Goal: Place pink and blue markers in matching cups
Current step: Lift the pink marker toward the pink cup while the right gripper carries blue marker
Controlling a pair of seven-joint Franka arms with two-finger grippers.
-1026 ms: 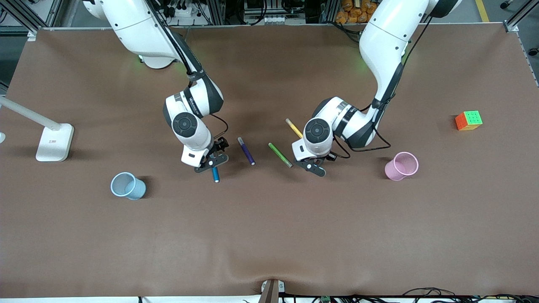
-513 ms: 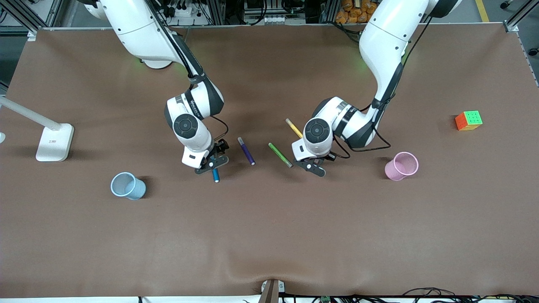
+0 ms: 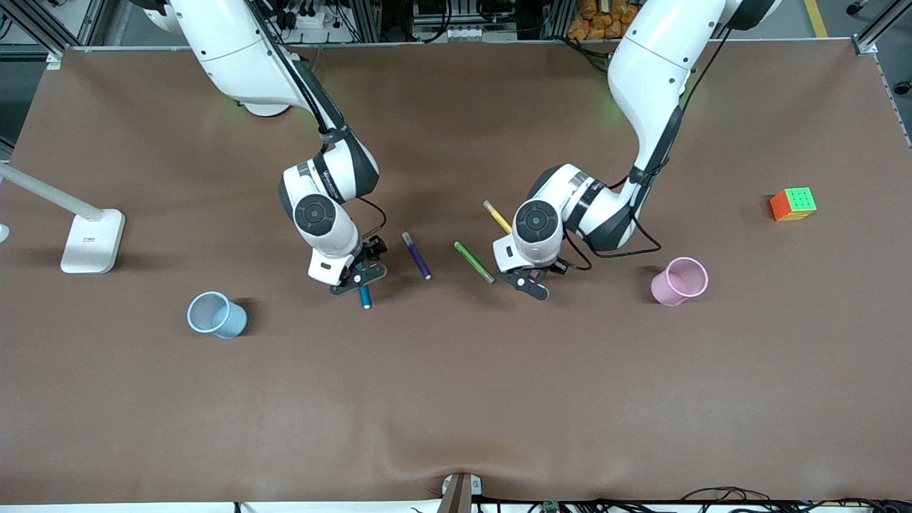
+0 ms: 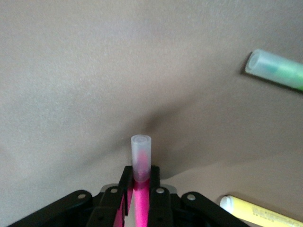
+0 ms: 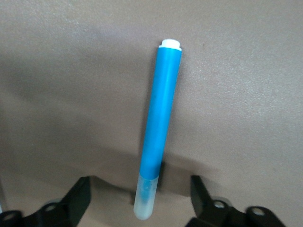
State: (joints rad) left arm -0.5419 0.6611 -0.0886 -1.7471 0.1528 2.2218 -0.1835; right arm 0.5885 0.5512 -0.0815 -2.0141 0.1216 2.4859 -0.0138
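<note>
left gripper (image 3: pixel 533 283) low at table centre, fingers (image 4: pixel 127 198) clamped tight on pink marker (image 4: pixel 141 189), frosted cap end sticking out past the fingertips, marker hidden under the wrist in front view. green marker (image 3: pixel 474 262) just beside at about 10 o'clock of that gripper, yellow marker (image 3: pixel 496 216) on past it at 11, partly under the left arm. pink cup (image 3: pixel 680 281) upright at 3 o'clock, well apart, toward left arm's end; colour cube (image 3: pixel 793 204) farther out at 2 o'clock. right gripper (image 3: pixel 358 276) down over blue marker (image 3: pixel 365 295), jaws spread wide either side of its cap end, not gripping, fingers (image 5: pixel 75 201) clear of the barrel in right wrist view; marker lying flat, pointing 6 o'clock from the gripper toward front camera. purple marker (image 3: pixel 416 255) near at 2 o'clock of right gripper. blue cup (image 3: pixel 216 314) upright at 8 o'clock, apart, toward right arm's end. white stand (image 3: pixel 92 241) at 9 o'clock by table (image 3: pixel 456 413) edge.
</note>
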